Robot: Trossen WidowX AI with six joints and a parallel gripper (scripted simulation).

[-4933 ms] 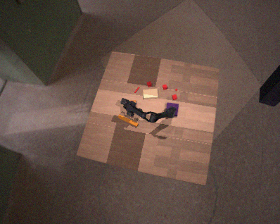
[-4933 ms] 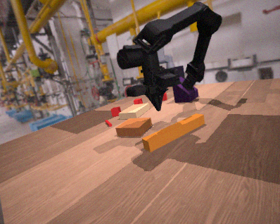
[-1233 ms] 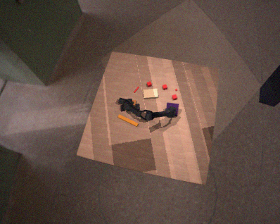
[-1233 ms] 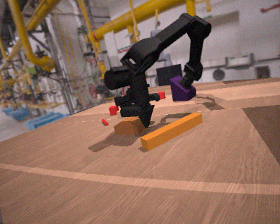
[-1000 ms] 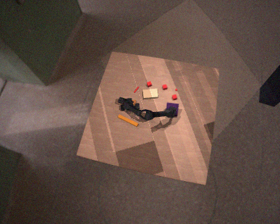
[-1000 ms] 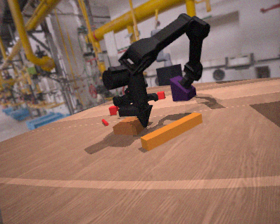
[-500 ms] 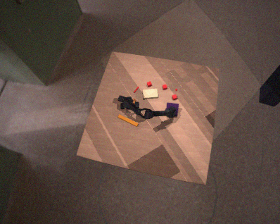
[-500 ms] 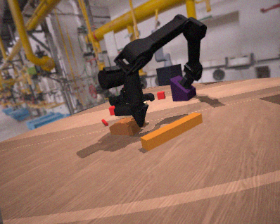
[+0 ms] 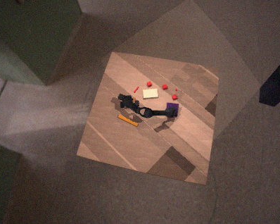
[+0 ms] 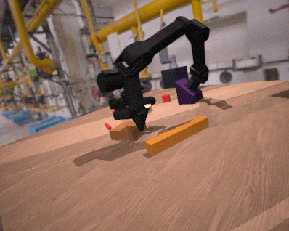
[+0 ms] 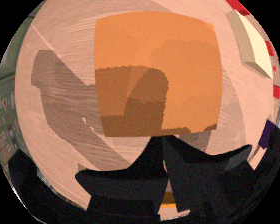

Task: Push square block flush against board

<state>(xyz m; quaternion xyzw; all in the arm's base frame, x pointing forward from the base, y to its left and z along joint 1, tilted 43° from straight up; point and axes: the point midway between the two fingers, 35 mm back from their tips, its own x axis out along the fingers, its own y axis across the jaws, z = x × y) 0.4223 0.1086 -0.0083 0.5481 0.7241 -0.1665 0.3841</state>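
The orange square block [image 9: 134,99] [image 10: 120,132] [image 11: 158,50] lies flat on the table, mostly hidden under the arm in the top view. The board, a long orange bar [image 9: 127,120] [image 10: 177,136], lies apart from it; a strip of the board [image 11: 168,205] shows behind the fingers in the wrist view. A gap of table lies between block and board. My gripper [image 10: 141,128] [image 11: 159,133] is shut and empty, pointing down, its tips low at the block's edge on the board side. Whether they touch the block is unclear.
A pale box [image 9: 150,94] [image 11: 258,50] lies beyond the block. Red cubes [image 9: 149,84] [image 10: 166,98] and a red stick [image 9: 136,89] [image 10: 107,126] lie around it. A purple block [image 9: 172,105] [image 10: 186,95] is by the arm's base.
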